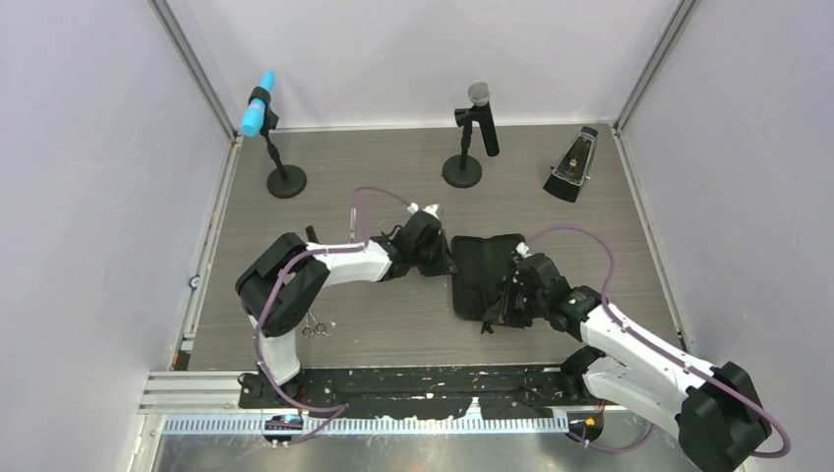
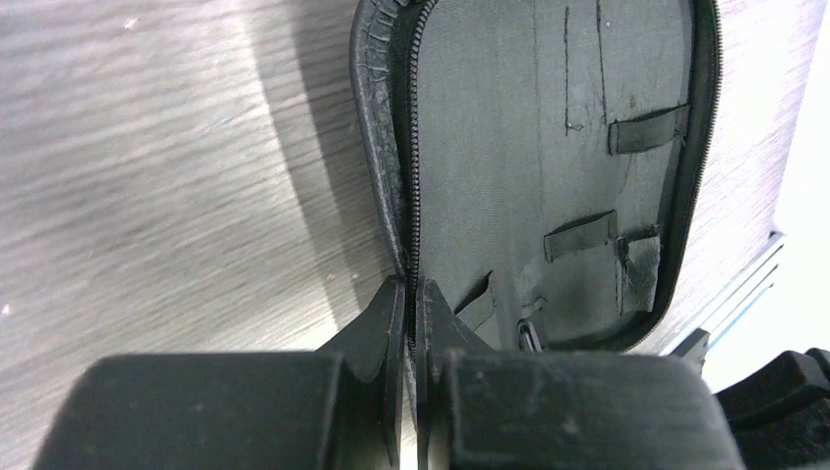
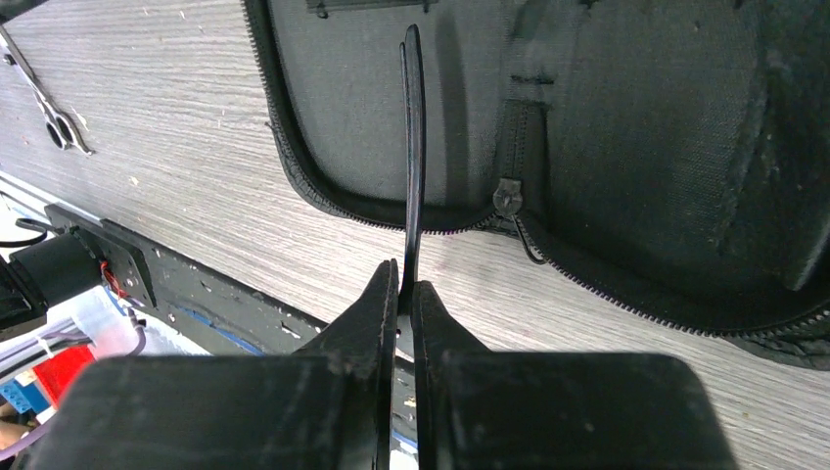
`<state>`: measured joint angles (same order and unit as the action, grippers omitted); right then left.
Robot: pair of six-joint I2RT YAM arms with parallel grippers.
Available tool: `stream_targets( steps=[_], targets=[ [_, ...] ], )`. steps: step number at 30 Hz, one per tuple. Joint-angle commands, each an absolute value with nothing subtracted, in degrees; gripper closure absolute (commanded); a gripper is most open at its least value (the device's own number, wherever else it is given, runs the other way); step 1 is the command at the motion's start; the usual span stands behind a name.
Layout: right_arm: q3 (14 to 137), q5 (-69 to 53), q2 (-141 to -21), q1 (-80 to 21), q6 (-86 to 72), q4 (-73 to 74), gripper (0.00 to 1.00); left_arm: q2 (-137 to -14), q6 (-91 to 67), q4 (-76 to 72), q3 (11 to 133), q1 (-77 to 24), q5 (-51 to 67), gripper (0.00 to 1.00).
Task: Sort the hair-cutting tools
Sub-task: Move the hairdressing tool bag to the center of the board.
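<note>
The black zip case (image 1: pixel 482 258) lies open in the middle of the table. My left gripper (image 1: pixel 440 264) is shut on the zipper edge of its left wall (image 2: pixel 396 186), fingertips (image 2: pixel 391 294) pinching the rim; elastic loops (image 2: pixel 646 129) line the empty inside. My right gripper (image 1: pixel 504 307) is at the case's near edge, shut on a thin black hair-cutting tool (image 3: pixel 412 147) seen edge-on; comb or clip I cannot tell. It points out over the open case (image 3: pixel 626 127). One pair of silver scissors (image 1: pixel 315 326) lies on the table by the left arm's base, also in the right wrist view (image 3: pixel 54 117).
Two microphones on round black bases stand at the back, one blue-tipped (image 1: pixel 260 113) and one grey-headed (image 1: pixel 479 98). A black metronome-like wedge (image 1: pixel 572 165) stands at the back right. A black rail (image 1: pixel 423 383) runs along the near table edge.
</note>
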<state>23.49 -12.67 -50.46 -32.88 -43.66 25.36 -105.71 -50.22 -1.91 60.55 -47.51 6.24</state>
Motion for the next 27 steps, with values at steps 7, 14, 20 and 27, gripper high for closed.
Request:
stream_targets(
  steps=[7, 14, 20, 27],
  targets=[
    [25.7, -20.6, -56.3, -32.8, -42.9, 20.3, 0.95, -100.0, -57.1, -10.4, 50.7, -47.2, 1.2, 1.0],
    [25.6, -23.2, -59.7, -32.7, -42.5, 17.7, 0.95, -99.5, -57.7, -11.7, 49.2, -47.3, 1.6, 1.0],
    [26.2, -21.2, -61.7, -32.7, -42.8, 17.0, 0.95, -99.2, -57.6, -11.7, 49.0, -47.4, 1.6, 1.0],
    [27.9, -19.0, -64.9, -32.7, -41.7, 16.9, 0.95, -98.4, -56.3, -10.9, 49.2, -47.9, 0.7, 1.0]
  ],
)
